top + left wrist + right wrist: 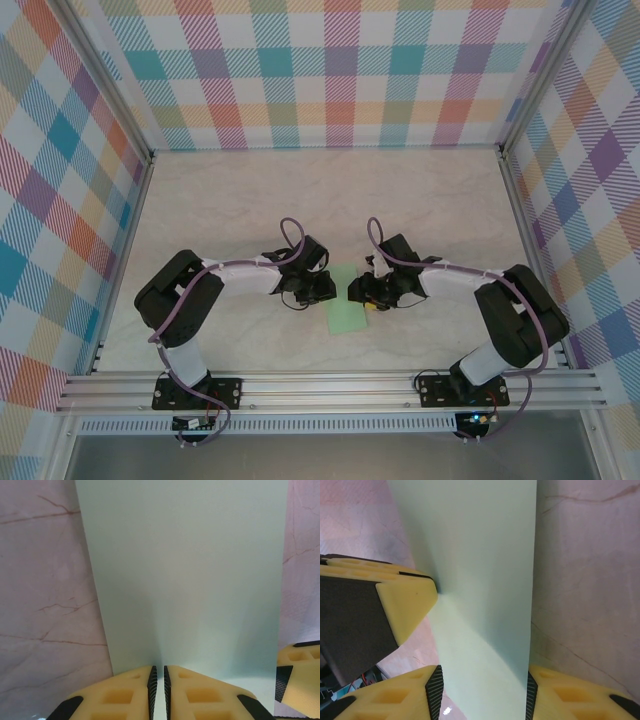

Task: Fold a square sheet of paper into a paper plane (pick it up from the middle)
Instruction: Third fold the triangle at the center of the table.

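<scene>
Jaws: two pairs; one paper plane

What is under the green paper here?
Marbled tabletop shows on both sides of the green paper; whatever lies directly beneath it is covered. The left fingers stand slightly apart over the paper.

Left arm: elbow bent, reached toward frame centre — left gripper stood slightly open over the paper plane.
Right arm: mirrored it — right gripper jaws stood apart.
</scene>
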